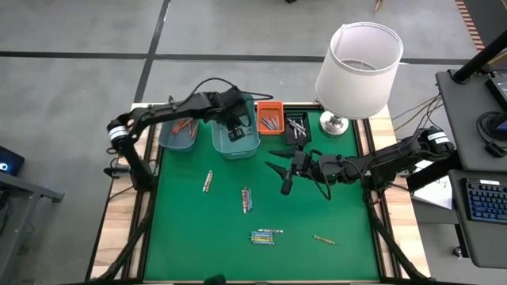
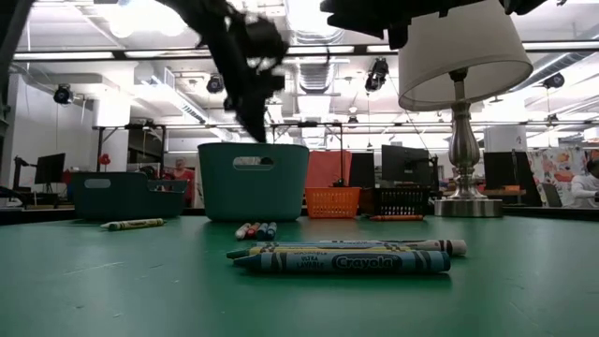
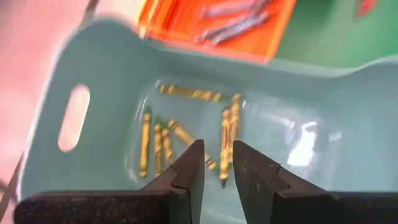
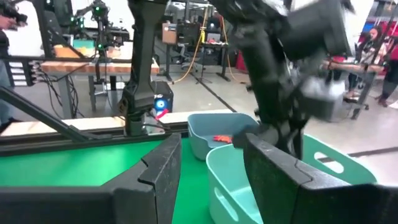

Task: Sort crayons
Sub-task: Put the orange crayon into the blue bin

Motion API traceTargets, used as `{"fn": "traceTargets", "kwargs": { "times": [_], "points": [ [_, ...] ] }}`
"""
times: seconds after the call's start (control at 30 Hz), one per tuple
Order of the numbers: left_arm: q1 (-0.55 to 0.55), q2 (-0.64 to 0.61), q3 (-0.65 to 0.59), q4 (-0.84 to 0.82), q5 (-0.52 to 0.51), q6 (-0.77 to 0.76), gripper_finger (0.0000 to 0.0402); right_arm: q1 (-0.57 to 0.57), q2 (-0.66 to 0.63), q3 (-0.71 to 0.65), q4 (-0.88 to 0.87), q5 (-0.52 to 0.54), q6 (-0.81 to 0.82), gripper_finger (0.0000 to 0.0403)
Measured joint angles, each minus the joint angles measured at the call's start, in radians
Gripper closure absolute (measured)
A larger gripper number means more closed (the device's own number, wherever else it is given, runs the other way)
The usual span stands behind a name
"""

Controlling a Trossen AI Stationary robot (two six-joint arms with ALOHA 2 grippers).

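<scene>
My left gripper (image 1: 235,125) hangs over the middle teal bin (image 1: 238,144), fingers open by a narrow gap (image 3: 217,154) with nothing between them. Several yellow crayons (image 3: 186,130) lie on that bin's floor. Orange-red crayons (image 1: 184,127) lie in the left teal bin (image 1: 176,138), grey ones (image 1: 271,120) in the orange bin (image 1: 269,111). Loose crayons lie on the green mat: a pair, a small bunch (image 1: 246,198), a blue group (image 1: 265,236) and a yellow one (image 1: 323,239). My right gripper (image 1: 281,172) waits open above the mat, right of centre.
A black bin (image 1: 299,127) stands right of the orange one. A lamp with a white shade (image 1: 358,67) stands at the far right corner. The bins line the mat's far edge. In the low view the blue crayons (image 2: 342,259) lie nearest the front.
</scene>
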State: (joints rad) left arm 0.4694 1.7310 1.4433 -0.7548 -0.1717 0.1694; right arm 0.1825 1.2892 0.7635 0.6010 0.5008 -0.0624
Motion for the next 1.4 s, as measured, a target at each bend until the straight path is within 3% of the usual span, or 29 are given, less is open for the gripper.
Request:
{"fn": "traceTargets", "kwargs": {
  "times": [0.27, 0.5, 0.6, 0.83, 1.07, 1.23, 1.4],
  "points": [
    [-0.167, -0.164, -0.028, 0.078, 0.000, -0.048, 0.0335, 0.000, -0.005, 0.000, -0.017, 0.017, 0.058, 0.0239],
    [-0.300, -0.356, -0.228, 0.288, -0.001, -0.111, 0.0335, 0.000, -0.006, 0.000, -0.040, 0.043, 0.076, 0.0239],
    [-0.350, -0.443, -0.334, 0.386, -0.003, -0.162, 0.0335, -0.005, -0.006, 0.027, -0.156, 0.057, 0.111, 0.0239],
    [-0.449, -0.640, -0.594, 0.688, -0.005, -0.230, 0.0335, -0.042, 0.011, 0.132, -0.606, 0.061, 0.312, 0.0239],
    [-0.499, -0.758, -0.840, 1.122, -0.005, -0.284, 0.0335, -0.045, 0.046, 0.153, -0.861, 0.033, 0.526, 0.0240],
    [-0.502, -0.821, -0.914, 1.199, -0.005, -0.284, 0.0335, -0.051, 0.073, 0.152, -1.032, -0.055, 0.708, 0.0251],
    [-0.502, -0.839, -0.916, 1.197, -0.005, -0.266, 0.0335, -0.054, 0.082, 0.154, -1.140, -0.089, 0.693, 0.0267]
  ]
}}
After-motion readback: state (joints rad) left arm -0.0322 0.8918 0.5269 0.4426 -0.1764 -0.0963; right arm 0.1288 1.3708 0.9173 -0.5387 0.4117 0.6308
